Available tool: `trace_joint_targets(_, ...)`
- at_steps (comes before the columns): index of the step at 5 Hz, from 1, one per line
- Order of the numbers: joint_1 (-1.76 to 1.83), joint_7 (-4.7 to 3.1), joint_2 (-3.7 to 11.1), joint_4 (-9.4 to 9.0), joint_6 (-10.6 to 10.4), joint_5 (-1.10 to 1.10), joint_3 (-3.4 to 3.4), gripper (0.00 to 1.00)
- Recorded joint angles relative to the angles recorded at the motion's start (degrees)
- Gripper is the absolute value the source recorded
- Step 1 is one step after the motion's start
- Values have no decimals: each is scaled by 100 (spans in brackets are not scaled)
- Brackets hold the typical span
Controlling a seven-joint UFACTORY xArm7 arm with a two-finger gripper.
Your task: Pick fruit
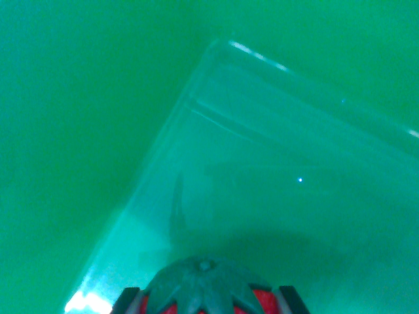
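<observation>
Gripped at the bottom edge of the wrist view, the end effector (pixel 207 302) shows only as two dark finger tips, one on each side of a strawberry (pixel 204 288), and they appear to be pinching it between them. Only the top of the strawberry is visible: a crown of dull green, pointed leaves with slivers of red flesh beneath, so how deep the grip sits cannot be told. Above the strawberry in the view, and seemingly lower in the scene, lies a clear plastic tray (pixel 216 49), set at a slant so that one corner points to the upper left of the strawberry and its long rim runs away to the lower right. A soft dark shadow falls on the tray floor just above the strawberry. Nothing can be seen inside the tray; its floor looks bare, with only a faint ridge line and a few bright glints of light on the plastic. Around the tray, to the strawberry's left and along the top, is the plain green table (pixel 72 124). As for risks, the fruit is round and likely smooth, held only at its sides, so a loose hold could let it slip or roll out between the fingers. It hangs close to the tray's near left edge, so a release here might land it on the rim or outside on the table. The transparent walls are hard to see, and a low pass could knock the tray.
</observation>
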Motion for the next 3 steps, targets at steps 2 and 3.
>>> trace_joint_targets(2, -7, -1, -80, 95, 173, 13, 3, 100)
trace_joint_targets(3, -7, -1, -80, 95, 173, 13, 3, 100)
